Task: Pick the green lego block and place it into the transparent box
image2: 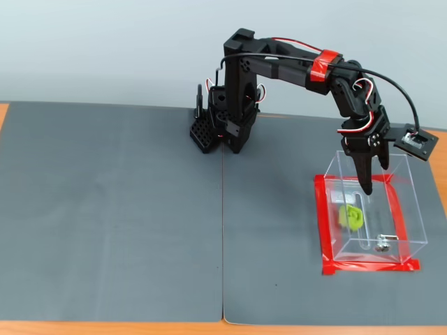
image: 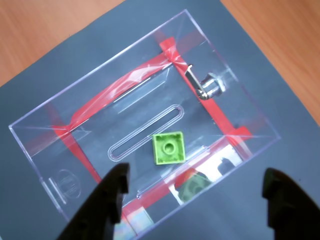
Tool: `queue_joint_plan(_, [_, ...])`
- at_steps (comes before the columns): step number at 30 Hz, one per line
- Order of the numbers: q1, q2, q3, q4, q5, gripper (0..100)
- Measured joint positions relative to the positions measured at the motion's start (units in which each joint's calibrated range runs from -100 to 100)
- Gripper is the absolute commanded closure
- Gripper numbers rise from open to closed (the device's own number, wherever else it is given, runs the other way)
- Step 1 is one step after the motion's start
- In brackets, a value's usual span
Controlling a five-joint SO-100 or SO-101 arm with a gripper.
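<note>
Small lime-green square plastic brick (image: 169,148) sits on the floor of the clear plastic rectangular box (image: 35,142), beside its slot; black two-finger gripper (image: 197,192) hangs empty, jaws wide. Looks light, stiff and a bit slippery; I'd pinch its flat sides.

The arm (image2: 279,66) arches over and down, its pincer (image: 192,192) spread wide and empty.
</note>
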Motion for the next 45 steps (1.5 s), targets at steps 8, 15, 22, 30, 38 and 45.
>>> queue_joint_plan(8, [0.0,-1.7,0.0,3.21,0.0,80])
queue_joint_plan(15, [5.38,-8.75,1.8,3.47,0.0,98])
queue_joint_plan(22, [13.71,-19.8,9.52,3.47,0.0,98])
queue_joint_plan(30, [25.2,-34.92,22.27,3.47,0.0,98])
queue_joint_plan(38, [35.59,-50.98,36.37,3.47,0.0,98])
queue_joint_plan(45, [44.36,-69.33,51.37,3.38,-0.1,98])
